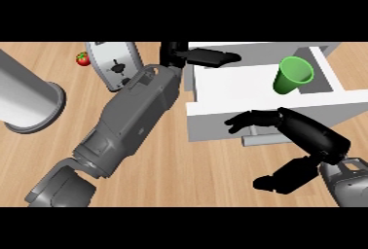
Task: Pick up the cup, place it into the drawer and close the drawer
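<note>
**Cup in, drawer still open**

Green cup lying tilted inside drawer, just beyond right hand. Right hand relaxed, fingers spread at drawer front, holding nothing. Left hand straight-fingered on drawer's far-left rim. Next: push front shut; left hand looks in the way. Toaster, tomato, grey cylinder left on desk.

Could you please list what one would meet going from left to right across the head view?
Grey cylinder → tomato → toaster → left robot hand at the drawer's back left corner → right robot hand at the drawer's front → green cup lying inside the drawer.
</note>
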`<move>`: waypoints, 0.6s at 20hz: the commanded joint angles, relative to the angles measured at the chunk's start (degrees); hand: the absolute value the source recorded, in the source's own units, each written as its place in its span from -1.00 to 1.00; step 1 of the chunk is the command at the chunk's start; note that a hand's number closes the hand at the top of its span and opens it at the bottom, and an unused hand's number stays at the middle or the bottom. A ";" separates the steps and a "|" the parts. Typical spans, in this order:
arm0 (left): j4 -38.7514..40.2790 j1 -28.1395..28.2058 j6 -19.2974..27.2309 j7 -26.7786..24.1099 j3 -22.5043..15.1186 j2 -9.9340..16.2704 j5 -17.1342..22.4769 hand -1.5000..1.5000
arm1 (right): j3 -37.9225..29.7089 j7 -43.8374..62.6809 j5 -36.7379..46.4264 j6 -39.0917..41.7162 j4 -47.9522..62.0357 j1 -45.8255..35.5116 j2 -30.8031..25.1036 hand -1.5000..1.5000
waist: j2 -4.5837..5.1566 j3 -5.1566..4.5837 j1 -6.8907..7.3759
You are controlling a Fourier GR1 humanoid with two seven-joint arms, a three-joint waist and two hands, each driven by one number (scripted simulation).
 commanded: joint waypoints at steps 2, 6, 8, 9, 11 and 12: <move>-1.62 1.74 -1.54 -1.68 1.38 0.00 2.15 -1.00 | 3.94 -6.75 14.98 -6.82 7.51 3.24 0.98 -1.00 | -0.53 0.03 3.50; -2.57 4.74 -2.84 -4.00 1.99 0.39 1.41 -1.00 | 7.67 -10.34 21.04 -8.96 19.11 1.47 1.51 -1.00 | -0.64 0.01 5.01; -5.86 9.17 -4.66 -5.01 0.56 0.17 0.97 -1.00 | 7.77 -13.69 22.80 -10.62 28.34 -2.12 2.86 -1.00 | -0.79 0.03 7.39; -7.65 8.32 -5.15 -2.76 1.38 2.63 1.66 -1.00 | 9.44 -13.72 24.67 -10.47 29.47 -2.38 2.58 -1.00 | -1.04 0.02 7.50; -7.59 11.53 -6.34 -4.61 1.56 3.10 1.51 -1.00 | 9.00 -17.22 27.11 -13.39 38.22 -6.19 3.94 1.00 | -0.64 0.05 7.82; -9.67 12.43 -5.62 -4.41 1.58 3.08 1.67 -1.00 | 8.61 -16.17 27.13 -13.46 41.86 -8.41 5.46 1.00 | -0.83 0.04 8.46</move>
